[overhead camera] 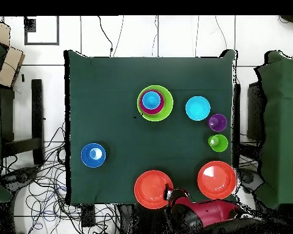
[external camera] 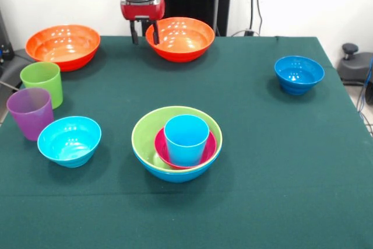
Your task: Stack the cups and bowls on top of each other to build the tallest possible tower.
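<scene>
The tower (external camera: 176, 144) stands near the table's front middle: a large blue bowl, a lime green bowl (external camera: 145, 135) nested in it, a magenta bowl, and a light blue cup (external camera: 186, 139) upright on top. From above the tower (overhead camera: 155, 102) shows as nested rings. My gripper (external camera: 144, 33) hangs open and empty at the left rim of an orange bowl (external camera: 182, 39) at the back. A second orange bowl (external camera: 62, 45) sits back left. Along the left side stand a green cup (external camera: 42, 81), a purple cup (external camera: 30, 112) and a cyan bowl (external camera: 70, 140). A dark blue bowl (external camera: 299, 74) sits alone at the right.
A dark green cloth (external camera: 262, 161) covers the table. Cables (external camera: 254, 4) hang behind its back edge, and a black object (external camera: 355, 62) stands just off the right edge. In the overhead view my arm (overhead camera: 201, 214) sits beside the nearer orange bowl (overhead camera: 153, 189).
</scene>
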